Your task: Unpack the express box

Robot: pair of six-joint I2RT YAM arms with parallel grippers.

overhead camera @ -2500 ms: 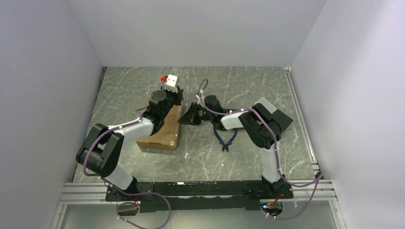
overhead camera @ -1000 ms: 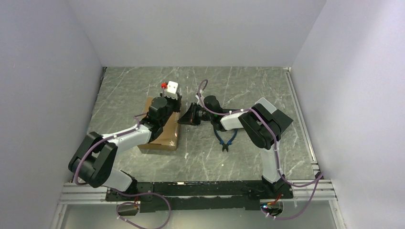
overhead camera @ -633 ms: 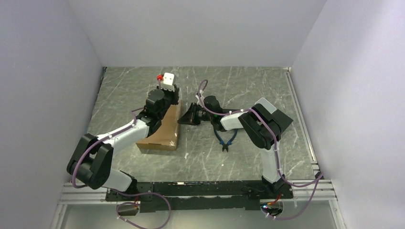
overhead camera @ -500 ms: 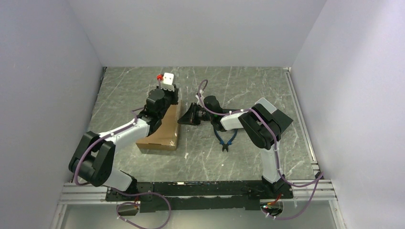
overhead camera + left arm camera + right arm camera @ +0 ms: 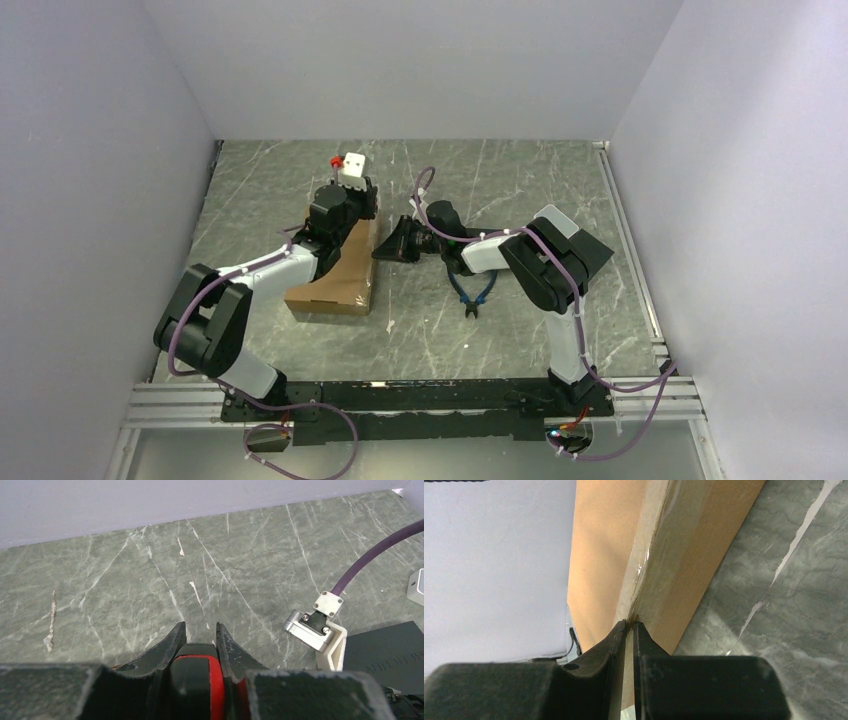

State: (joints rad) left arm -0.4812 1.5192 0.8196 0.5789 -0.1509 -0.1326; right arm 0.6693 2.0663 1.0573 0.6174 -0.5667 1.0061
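Opening the taped box looks like the step in hand: the left gripper is clamped narrow on a black-and-red tool, likely a cutter, and holds it above the far end of the express box. The box lies left of centre on the marble table, its long side running away from the arm bases. The right gripper is pinched almost closed on a thin taped cardboard edge on the box's right side. Whether that edge is the lid flap I cannot tell for sure.

To do this well, the left arm should keep hold of the tool and use it to open the box's tape. It should let go only once the tool rests flat, since a drop could tip or roll it. The left wrist view shows a purple cable and a dark flat pad off to the right, so a spot to the left of them is safer. Meanwhile the right claw should hold firm, so that the carton does not shift. Blue-handled pliers lie well apart, under the right arm.
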